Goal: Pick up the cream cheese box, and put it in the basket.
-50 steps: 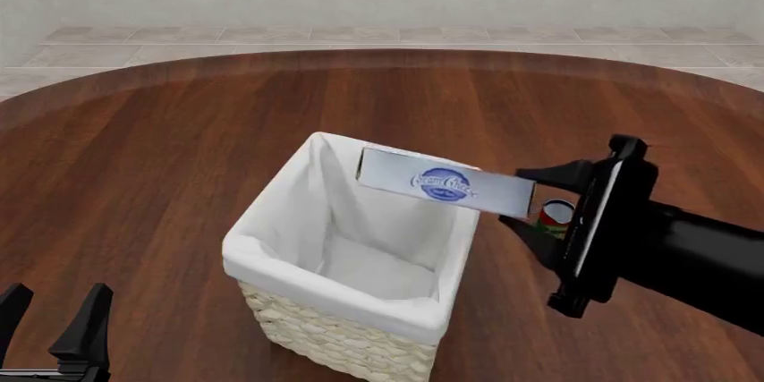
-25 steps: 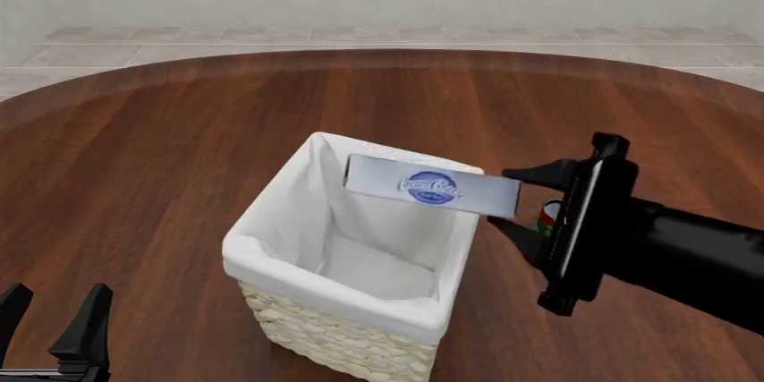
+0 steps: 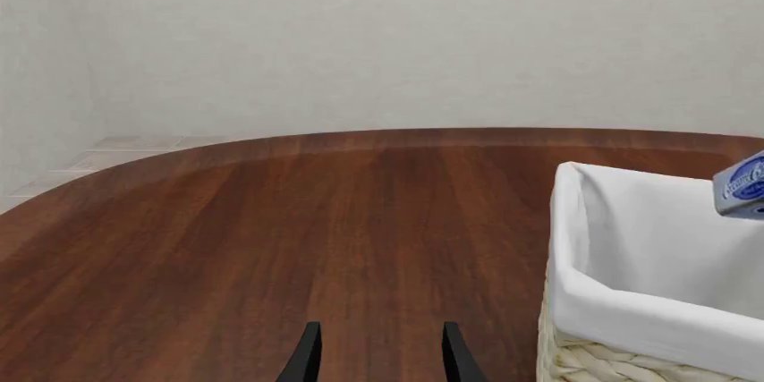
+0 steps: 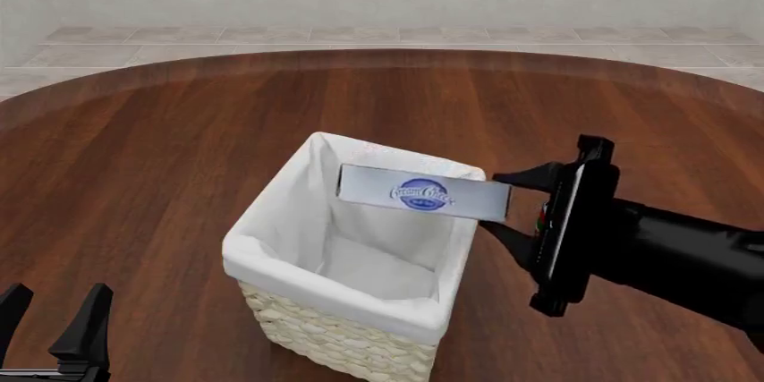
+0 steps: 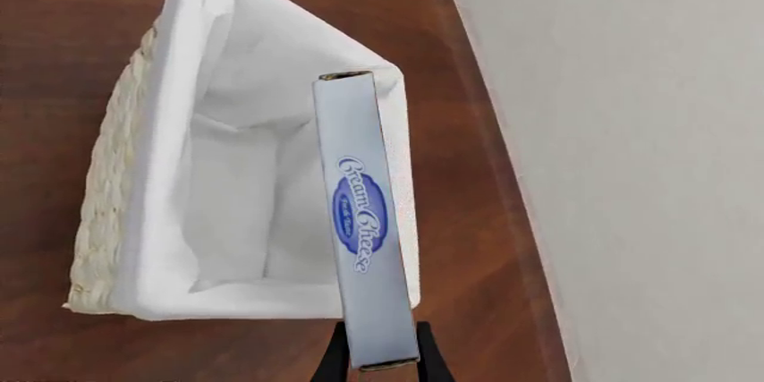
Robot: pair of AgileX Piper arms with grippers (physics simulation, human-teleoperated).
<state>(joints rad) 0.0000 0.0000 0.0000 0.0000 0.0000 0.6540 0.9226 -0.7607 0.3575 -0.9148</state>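
Note:
The cream cheese box (image 4: 424, 193) is a flat pale blue carton with a dark blue oval logo. It hangs in the air over the far right part of the basket (image 4: 277, 225), held at one end by my right gripper (image 4: 511, 201), which is shut on it. In the right wrist view the cream cheese box (image 5: 361, 230) stretches out from my right gripper (image 5: 385, 360) above the white-lined basket (image 5: 161, 221). My left gripper (image 4: 54, 326) stands open and empty at the near left, also seen as the left gripper (image 3: 375, 355) beside the basket (image 3: 621, 310).
A small red can (image 4: 543, 216) stands on the table behind my right gripper, mostly hidden by it. The brown wooden table (image 4: 143, 149) has a rounded far edge with a tiled floor and wall beyond.
My right gripper has carried the cream cheese box leftward and slightly down, further over the basket opening. The left arm has not moved.

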